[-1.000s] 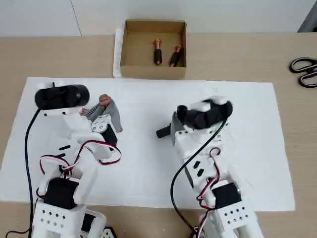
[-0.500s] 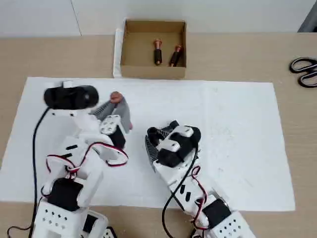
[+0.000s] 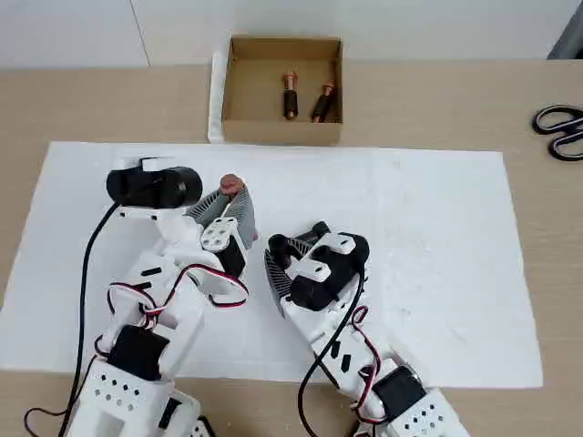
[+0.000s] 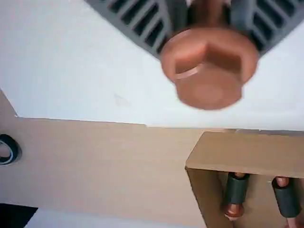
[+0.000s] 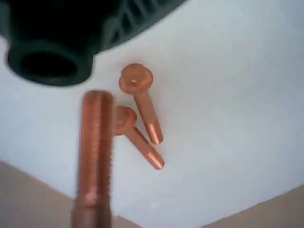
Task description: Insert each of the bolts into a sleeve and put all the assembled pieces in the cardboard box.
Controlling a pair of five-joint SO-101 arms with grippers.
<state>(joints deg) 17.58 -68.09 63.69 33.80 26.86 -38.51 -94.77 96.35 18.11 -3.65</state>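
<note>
1. Two arms sit side by side on a light wooden table (image 3: 109,100), over a white paper (image 3: 437,237) that covers most of its near part.
2. Behind the table runs a plain white wall (image 3: 410,27). Black scissors (image 3: 560,130) lie on the bare wood at the far right edge, well apart from the paper.
3. The box (image 3: 250,91) stands on the wood right at the paper's far edge, with two assembled pieces (image 3: 290,95) lying side by side inside.
4. The left gripper (image 3: 230,202) is clamped on a bolt (image 3: 231,184). The bolt's copper head sticks out past the grey fingers, above the paper on the near side of the box.
5. The right gripper (image 3: 276,257) grips a black sleeve (image 5: 50,64) with its open end outward, just beside the left gripper.
6. Two loose bolts (image 5: 140,102) lie close together on the paper, the head of one against the other's shaft.
7. A threaded shank (image 5: 95,152) shows near the sleeve's mouth in the right wrist view. I cannot tell whether it belongs to the held bolt.
</note>
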